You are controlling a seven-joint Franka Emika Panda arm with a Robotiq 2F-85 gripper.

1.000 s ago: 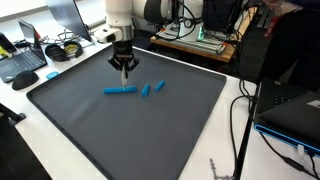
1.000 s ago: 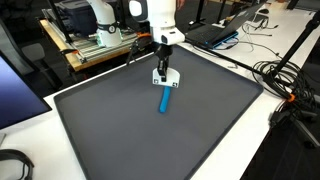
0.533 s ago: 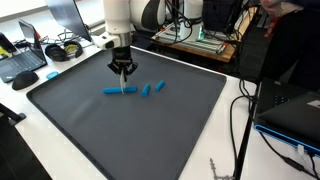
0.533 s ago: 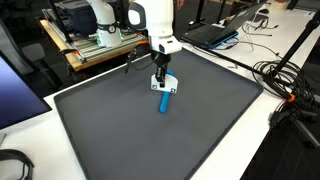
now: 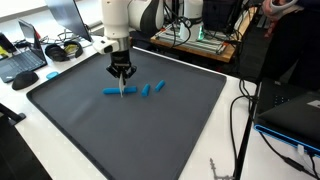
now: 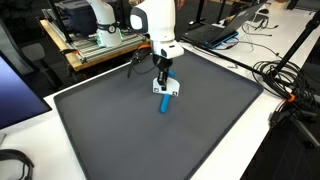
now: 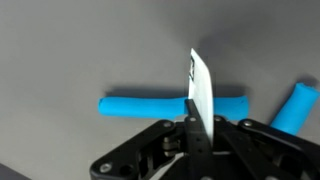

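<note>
One long, smooth blue stick (image 7: 140,106) lies flat beneath the white blade (image 7: 201,85) pinched in the gripper (image 7: 195,126).

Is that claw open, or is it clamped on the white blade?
Shut. In the wrist view the gripper is pinched tight on the base of the white blade, which crosses in front of the long blue roll.

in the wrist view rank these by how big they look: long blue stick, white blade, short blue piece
1. long blue stick
2. white blade, close to the camera, so its rank is unsure
3. short blue piece, partly out of view
</note>
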